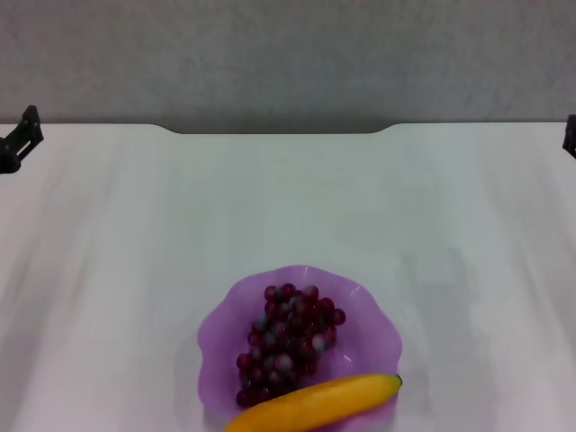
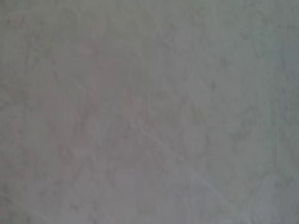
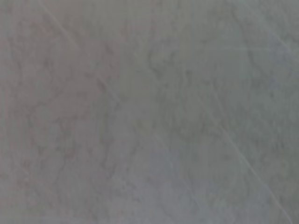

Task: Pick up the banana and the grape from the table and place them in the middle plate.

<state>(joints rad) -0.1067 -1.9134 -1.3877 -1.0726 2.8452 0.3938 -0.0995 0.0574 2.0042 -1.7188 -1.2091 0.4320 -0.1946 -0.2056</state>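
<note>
- Grape (image 1: 288, 342): I see the bunch lying inside the middle plate (image 1: 219, 321), long axis running from the plate's far side toward the near-left side.
- Banana (image 1: 315, 405): lies across the plate's near rim, just beside the bunch on its near side. Long axis runs left to right, dark tip to my right and raised a little; its left end runs toward the bottom edge of the head view.
- Left hand (image 1: 20, 139): only a dark part shows at the far-left edge of the surface (image 1: 117, 234), well apart from the plate. Cannot tell whether its fingers are spread or pressed together.
- Right hand (image 1: 570, 137): a sliver at the far-right edge, equally well apart. Finger state: cannot tell.
- Both wrist views show only a plain mottled grey face; no fruit, no fingers.
- Judgement: both fruits sit in the plate, so the task looks complete. Neither arm is clearly nearer the plate. If I had to nudge the banana inward, the push would go across its long axis, away from me.
</note>
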